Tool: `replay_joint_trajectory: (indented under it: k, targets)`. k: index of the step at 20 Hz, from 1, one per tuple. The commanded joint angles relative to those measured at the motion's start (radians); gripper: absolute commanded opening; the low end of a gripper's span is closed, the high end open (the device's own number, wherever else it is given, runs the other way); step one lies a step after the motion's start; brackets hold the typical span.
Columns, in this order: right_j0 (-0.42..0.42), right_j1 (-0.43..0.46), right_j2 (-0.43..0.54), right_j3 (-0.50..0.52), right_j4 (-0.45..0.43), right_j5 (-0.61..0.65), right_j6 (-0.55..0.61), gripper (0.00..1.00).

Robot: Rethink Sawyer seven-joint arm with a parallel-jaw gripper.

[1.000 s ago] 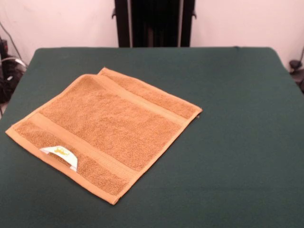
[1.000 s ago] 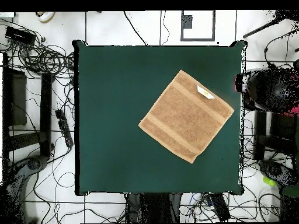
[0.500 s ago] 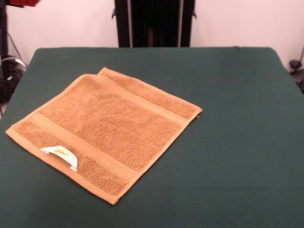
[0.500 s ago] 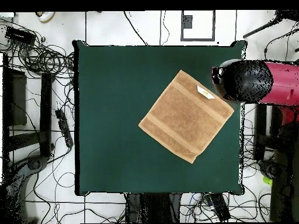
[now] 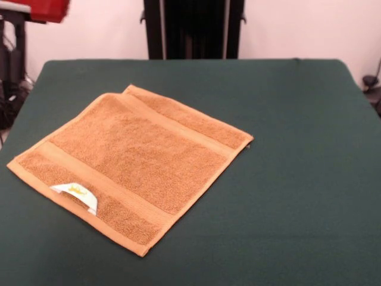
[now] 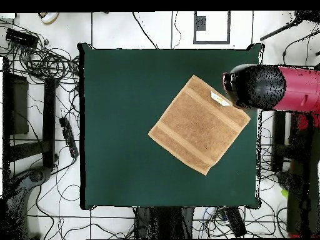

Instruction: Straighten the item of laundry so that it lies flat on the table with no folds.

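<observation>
One dark green table [image 5: 297,179] carries one orange-tan towel [image 5: 134,167], spread flat and turned diamond-wise, toward the left half in the front view. Red-and-black arm [image 6: 275,87] reaches over the towel's tag corner in the overhead view; whether its pincer is apart or together cannot be told. White tag [image 5: 76,193] lies near the front hem.
</observation>
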Motion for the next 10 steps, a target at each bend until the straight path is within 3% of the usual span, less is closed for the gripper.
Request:
replay_joint_trajectory:
  k: [1, 4, 10]
  targets:
    - [-0.117, 0.005, 0.071, 0.050, 0.011, 0.089, -0.334, 0.00]
    - [-0.160, 0.041, 0.126, 0.042, 0.023, 0.081, -0.394, 0.00]
    - [-0.134, 0.126, 0.153, 0.078, -0.008, -0.050, -0.254, 0.00]
